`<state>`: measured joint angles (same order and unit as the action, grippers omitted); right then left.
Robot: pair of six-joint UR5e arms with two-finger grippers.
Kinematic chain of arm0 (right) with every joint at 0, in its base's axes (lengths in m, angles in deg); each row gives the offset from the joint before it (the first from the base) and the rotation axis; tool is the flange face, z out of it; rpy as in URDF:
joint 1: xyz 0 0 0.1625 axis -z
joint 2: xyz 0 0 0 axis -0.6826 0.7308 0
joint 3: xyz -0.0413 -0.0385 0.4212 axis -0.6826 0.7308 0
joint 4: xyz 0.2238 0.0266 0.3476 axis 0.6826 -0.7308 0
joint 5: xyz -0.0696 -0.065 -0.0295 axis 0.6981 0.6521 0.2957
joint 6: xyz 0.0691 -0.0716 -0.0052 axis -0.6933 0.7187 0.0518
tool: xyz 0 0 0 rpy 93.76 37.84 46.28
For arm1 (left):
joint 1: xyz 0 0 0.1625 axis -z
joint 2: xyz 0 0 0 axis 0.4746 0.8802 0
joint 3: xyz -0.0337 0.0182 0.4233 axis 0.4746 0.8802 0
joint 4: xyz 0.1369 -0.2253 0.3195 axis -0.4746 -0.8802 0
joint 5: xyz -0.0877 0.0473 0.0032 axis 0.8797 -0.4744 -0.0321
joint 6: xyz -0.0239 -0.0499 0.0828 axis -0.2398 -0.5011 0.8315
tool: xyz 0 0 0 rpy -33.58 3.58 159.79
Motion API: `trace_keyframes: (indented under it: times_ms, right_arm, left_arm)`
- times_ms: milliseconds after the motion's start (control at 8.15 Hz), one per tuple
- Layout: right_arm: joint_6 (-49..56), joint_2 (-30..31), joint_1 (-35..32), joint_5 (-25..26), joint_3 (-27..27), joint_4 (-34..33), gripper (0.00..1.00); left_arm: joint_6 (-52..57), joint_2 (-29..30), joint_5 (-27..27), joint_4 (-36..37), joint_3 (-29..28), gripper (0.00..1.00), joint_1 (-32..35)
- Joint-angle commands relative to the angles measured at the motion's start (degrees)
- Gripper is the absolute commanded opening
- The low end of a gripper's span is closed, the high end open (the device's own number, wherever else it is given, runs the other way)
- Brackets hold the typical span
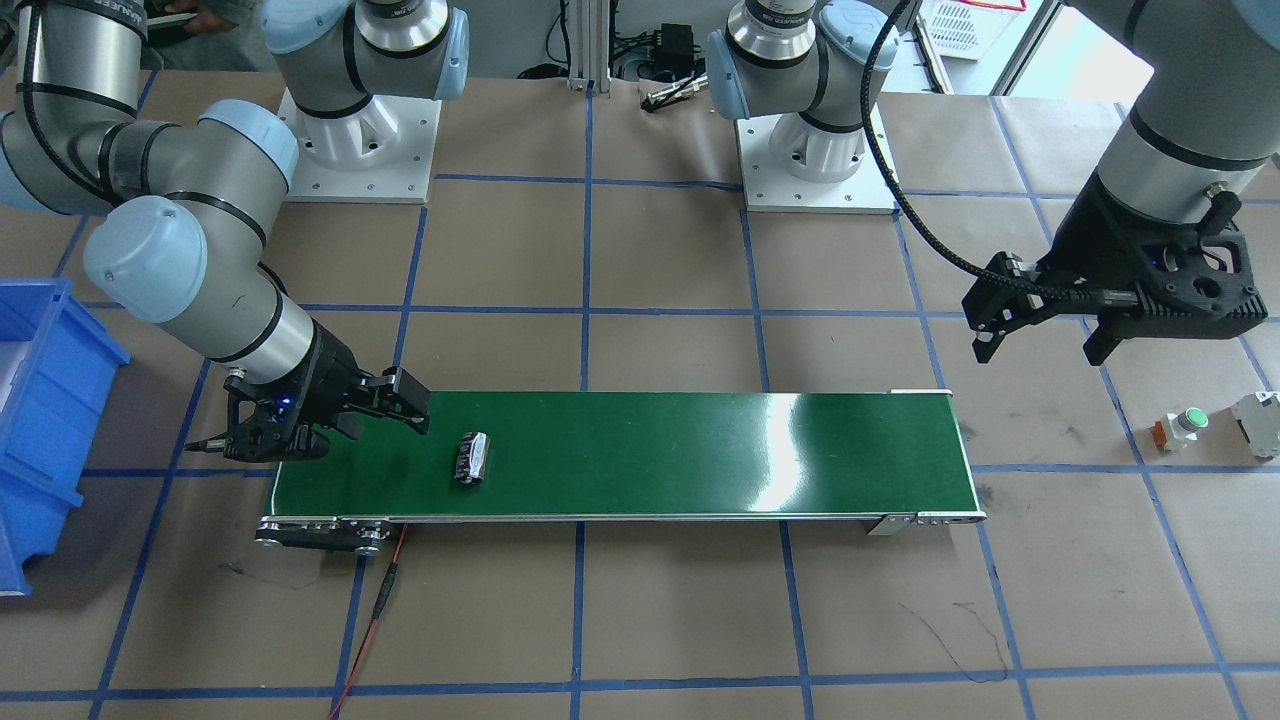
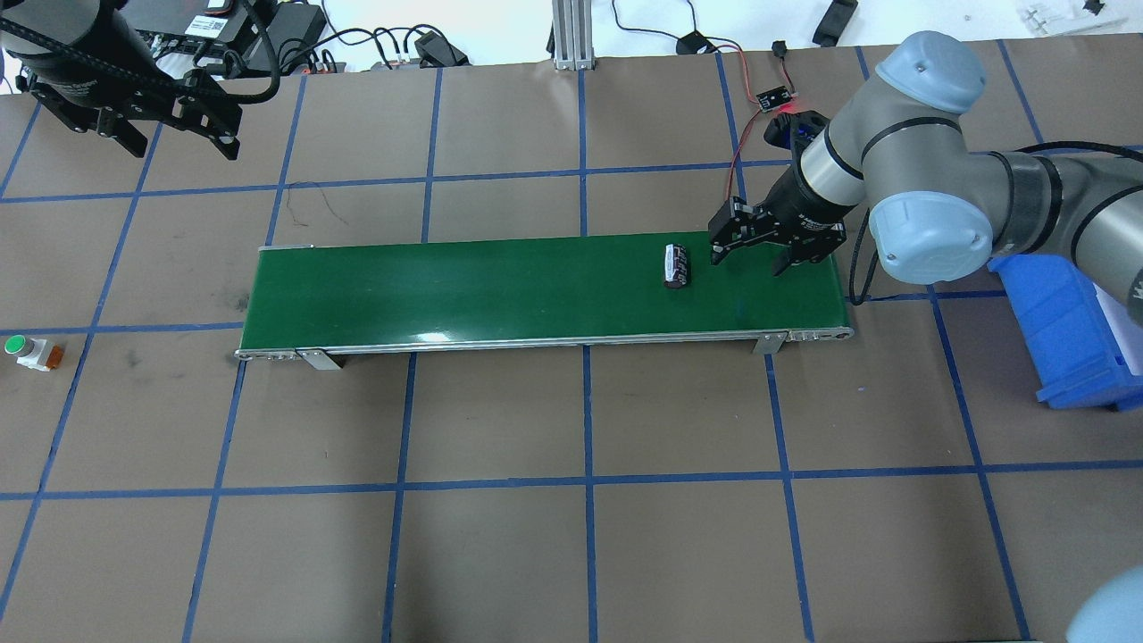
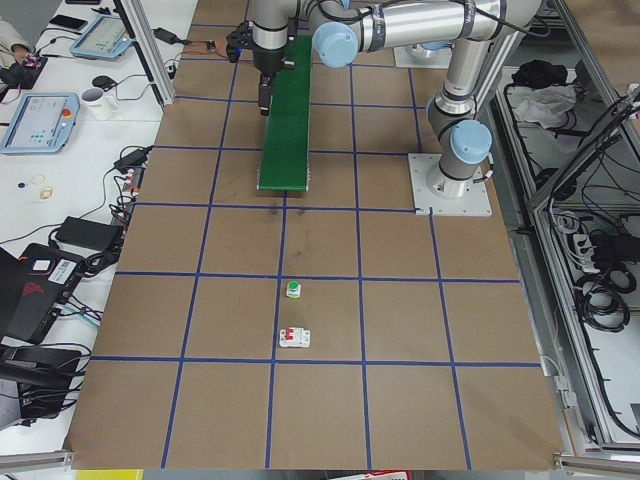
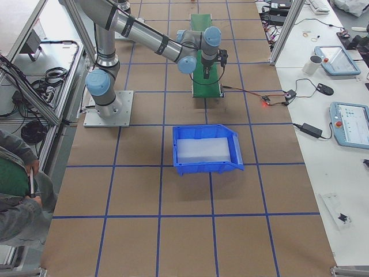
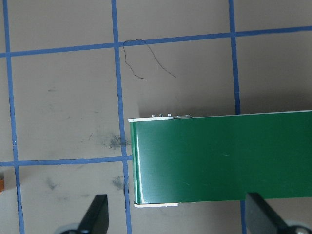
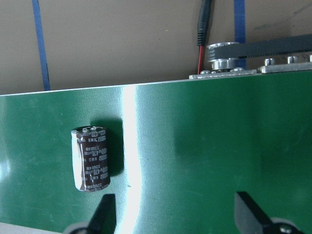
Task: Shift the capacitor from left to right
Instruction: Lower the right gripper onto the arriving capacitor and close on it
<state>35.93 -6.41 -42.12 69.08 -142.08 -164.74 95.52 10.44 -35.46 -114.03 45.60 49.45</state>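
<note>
Covering the whole scene: counter (image 2: 571,536) in brown paper with a blue tape grid. Across its middle, a long green belt (image 2: 464,286). Beyond the right end of the belt, standing on the counter, a blue bin (image 2: 1063,330). Reaching low over that same end, right arm (image 2: 929,205); right jaws spread open, nothing between them. High above the counter near the left end of the belt, left arm (image 1: 1180,130); left jaws also wide apart and without any load. On the counter well to the left of the belt, a white block (image 1: 1258,422) and a green-topped button (image 1: 1188,422), near each other but apart. Smallest of all: capacitor (image 2: 677,265), lying on its side on the belt toward the right end, just beside the right jaws, not touching them and outside their gap.
</note>
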Motion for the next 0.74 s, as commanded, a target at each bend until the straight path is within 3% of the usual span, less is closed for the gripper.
trace_keyframes:
  times_ms: [0,368,614]
  right_arm:
    - [0.00,-0.29,0.00,-0.03,-0.12,0.05,0.86]
    - [0.00,-0.81,0.00,-0.12,-0.12,-0.04,0.86]
    - [0.00,-2.04,0.00,-0.12,-0.03,-3.62,0.86]
  left_arm:
    - [0.00,0.00,0.00,0.00,0.00,1.00,0.00]
    - [0.00,0.00,0.00,-0.09,0.01,1.00,0.00]
    - [-0.17,0.00,0.00,-0.09,0.01,1.00,0.00]
